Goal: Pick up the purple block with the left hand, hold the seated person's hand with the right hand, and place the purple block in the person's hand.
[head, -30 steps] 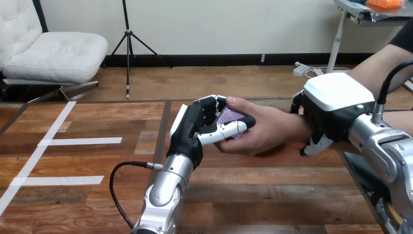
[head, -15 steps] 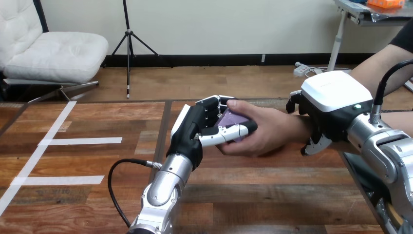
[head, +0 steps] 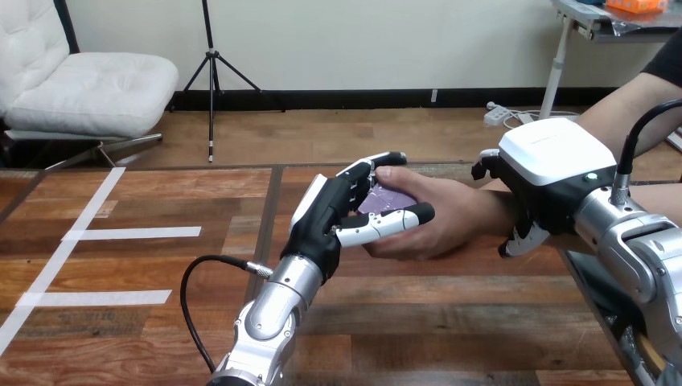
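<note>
My left hand (head: 334, 221) is opening, letting go of the purple block (head: 384, 199) in the person's hand (head: 450, 217) near the far edge of the worktop (head: 161, 265). My right hand (head: 551, 181) curls round the person's wrist (head: 492, 211).

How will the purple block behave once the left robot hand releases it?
The purple block seems stiff: its faces look flat between the left robot hand's opening fingers. Likely light, being small, and unlikely to roll, lying in the person's cupped hand.

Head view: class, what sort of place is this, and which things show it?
Probably a robot lab test bench: white tape strips mark the wooden table, and the robot's left hand releases a purple block into the person's hand.
</note>
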Robot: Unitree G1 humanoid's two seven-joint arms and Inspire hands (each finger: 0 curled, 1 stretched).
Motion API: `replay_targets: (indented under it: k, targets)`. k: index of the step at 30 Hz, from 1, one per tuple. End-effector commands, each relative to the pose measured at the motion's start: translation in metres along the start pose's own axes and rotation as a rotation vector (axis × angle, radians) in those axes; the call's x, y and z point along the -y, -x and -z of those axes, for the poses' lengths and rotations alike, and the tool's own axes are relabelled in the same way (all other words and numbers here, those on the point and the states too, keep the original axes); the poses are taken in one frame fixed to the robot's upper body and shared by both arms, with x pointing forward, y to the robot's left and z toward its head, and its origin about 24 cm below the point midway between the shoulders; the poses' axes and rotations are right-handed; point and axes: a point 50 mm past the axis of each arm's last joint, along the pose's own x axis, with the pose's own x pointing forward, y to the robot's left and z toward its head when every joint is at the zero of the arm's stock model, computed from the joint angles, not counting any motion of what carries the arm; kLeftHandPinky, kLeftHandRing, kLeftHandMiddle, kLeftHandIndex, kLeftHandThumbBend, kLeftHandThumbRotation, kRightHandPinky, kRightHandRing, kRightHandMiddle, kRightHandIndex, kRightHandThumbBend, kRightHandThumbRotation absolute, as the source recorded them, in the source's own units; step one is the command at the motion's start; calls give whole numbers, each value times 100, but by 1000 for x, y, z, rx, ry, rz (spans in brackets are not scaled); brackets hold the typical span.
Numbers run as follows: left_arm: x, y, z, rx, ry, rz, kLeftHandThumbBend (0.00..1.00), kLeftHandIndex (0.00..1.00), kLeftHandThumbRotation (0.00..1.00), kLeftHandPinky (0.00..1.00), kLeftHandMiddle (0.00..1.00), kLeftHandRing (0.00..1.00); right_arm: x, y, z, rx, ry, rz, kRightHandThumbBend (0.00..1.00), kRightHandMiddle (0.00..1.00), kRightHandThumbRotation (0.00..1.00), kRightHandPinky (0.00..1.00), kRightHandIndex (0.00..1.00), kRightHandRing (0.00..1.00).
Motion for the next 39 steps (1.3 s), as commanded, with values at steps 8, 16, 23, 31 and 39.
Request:
replay_targets:
  k: [8, 16, 23, 31, 39]
  targets:
    - [1, -13, -24, 98, -59, 11, 93, 100, 41, 98, 100, 99, 23, -2, 3, -10, 14, 80, 80, 79, 0, 73, 79, 77]
    - [0, -13, -25, 102, -66, -1, 96, 100, 45, 100, 100, 100, 23, -2, 2, -11, 12, 80, 82, 80, 0, 74, 80, 79]
    - [-2, -12, -25, 107, -44, -12, 96, 100, 46, 100, 100, 100, 23, -1, 2, -4, 0, 92, 83, 80, 3, 75, 80, 79]
    - [-5, -9, -24, 126, -35, -31, 95, 100, 45, 100, 100, 100, 22, 2, 1, 14, -25, 122, 84, 79, 5, 73, 79, 78]
    - [-8, -4, -22, 145, -26, -54, 93, 100, 44, 100, 100, 100, 19, 10, -2, 36, -80, 159, 84, 79, 6, 72, 78, 78]
